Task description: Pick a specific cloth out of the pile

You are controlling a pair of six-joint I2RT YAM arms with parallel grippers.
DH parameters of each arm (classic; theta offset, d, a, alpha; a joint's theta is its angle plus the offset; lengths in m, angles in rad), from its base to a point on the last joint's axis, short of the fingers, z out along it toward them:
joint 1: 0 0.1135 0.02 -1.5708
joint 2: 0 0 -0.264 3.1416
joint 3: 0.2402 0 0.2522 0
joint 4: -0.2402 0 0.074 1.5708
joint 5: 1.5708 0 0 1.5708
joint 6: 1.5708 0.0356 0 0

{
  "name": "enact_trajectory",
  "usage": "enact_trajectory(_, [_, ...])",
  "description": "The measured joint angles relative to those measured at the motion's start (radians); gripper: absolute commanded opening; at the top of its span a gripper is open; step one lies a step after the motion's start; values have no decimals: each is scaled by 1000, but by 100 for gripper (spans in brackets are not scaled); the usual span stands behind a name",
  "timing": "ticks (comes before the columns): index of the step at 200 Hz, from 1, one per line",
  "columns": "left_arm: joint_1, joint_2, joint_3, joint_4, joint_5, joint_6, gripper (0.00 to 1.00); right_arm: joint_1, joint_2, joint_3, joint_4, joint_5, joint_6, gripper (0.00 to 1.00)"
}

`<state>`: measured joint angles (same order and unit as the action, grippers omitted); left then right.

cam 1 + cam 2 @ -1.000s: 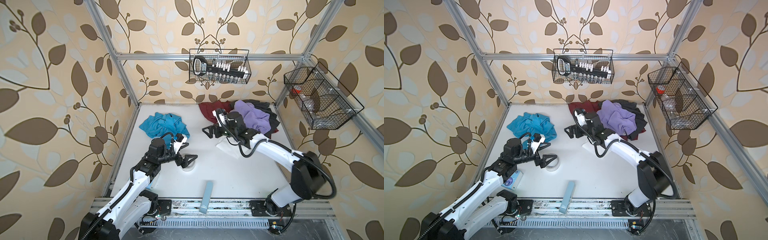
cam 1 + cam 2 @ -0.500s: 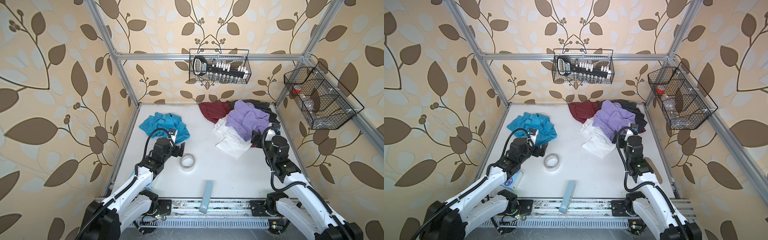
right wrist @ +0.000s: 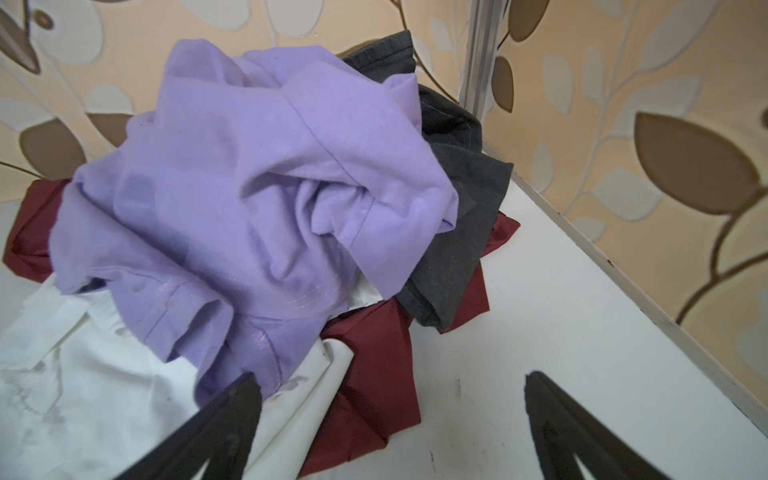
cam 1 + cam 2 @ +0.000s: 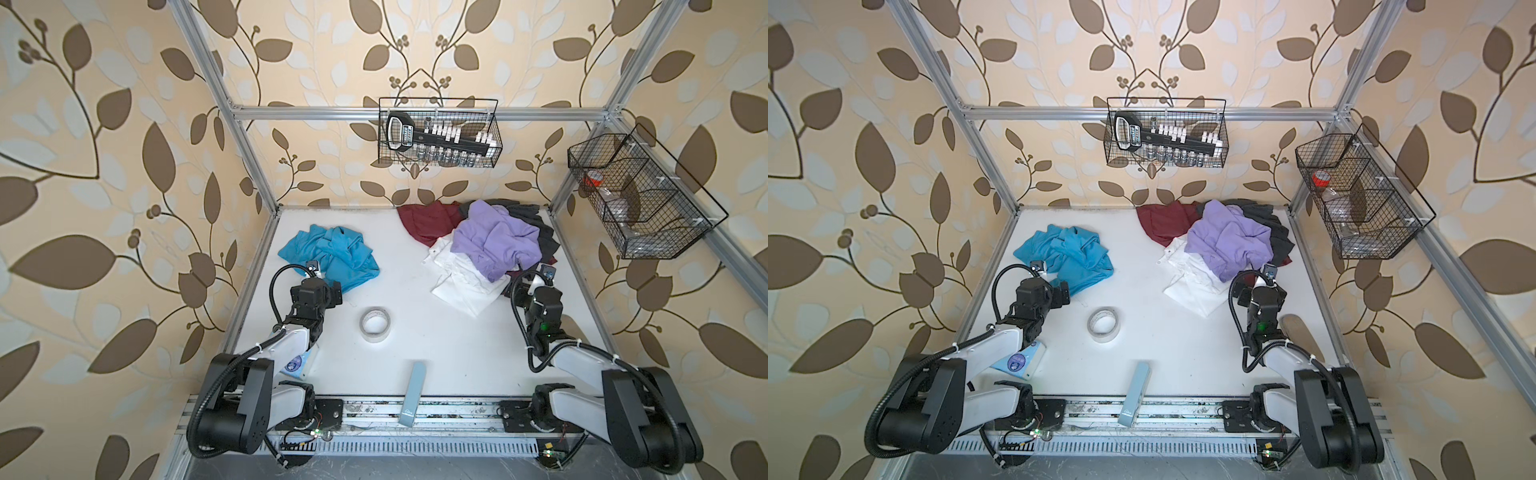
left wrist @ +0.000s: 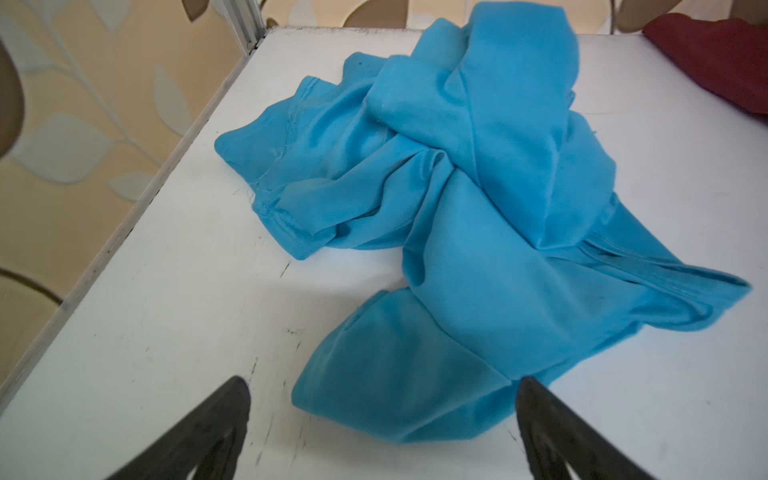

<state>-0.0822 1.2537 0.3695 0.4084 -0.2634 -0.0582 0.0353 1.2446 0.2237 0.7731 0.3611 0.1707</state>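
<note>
The cloth is a crumpled turquoise shirt lying alone at the back left of the white table, apart from the pile. My left gripper is open at the cloth's near edge. In the left wrist view a fold of the cloth lies ahead between the spread fingertips. The pile sits at the back right: a lilac garment on top of maroon, white and dark grey ones. My right gripper stands open at the pile's near right edge, holding nothing.
A tape roll lies mid-table. A blue-grey bar rests at the front edge and a white packet lies under the left arm. Wire baskets hang on the back and right walls.
The right arm has drawn back from across the middle to the pile's right side. The left gripper has moved from over the tape roll to the cloth's near edge.
</note>
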Motion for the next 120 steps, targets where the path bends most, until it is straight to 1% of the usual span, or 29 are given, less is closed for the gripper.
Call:
enact_trajectory(22, [11, 14, -16, 81, 5, 0, 99, 0, 103, -4, 129, 2, -19, 100])
enact_trajectory(36, [12, 21, -44, 167, 10, 2, 99, -2, 154, -8, 215, -3, -31, 99])
enact_trajectory(48, [14, 55, -80, 270, 10, 2, 99, -3, 186, -11, 265, -20, -42, 99])
enact_trajectory(59, [19, 102, -100, 323, 13, 2, 99, -3, 212, -17, 314, -27, -47, 100])
enact_trajectory(69, [25, 143, -102, 337, 21, 2, 99, -3, 241, -19, 356, -33, -55, 99])
enact_trajectory(94, [32, 225, -82, 360, 39, 3, 99, -4, 249, -19, 369, -56, -64, 100])
enact_trajectory(120, [44, 241, -38, 346, 59, 3, 99, -6, 249, -19, 375, -68, -67, 100])
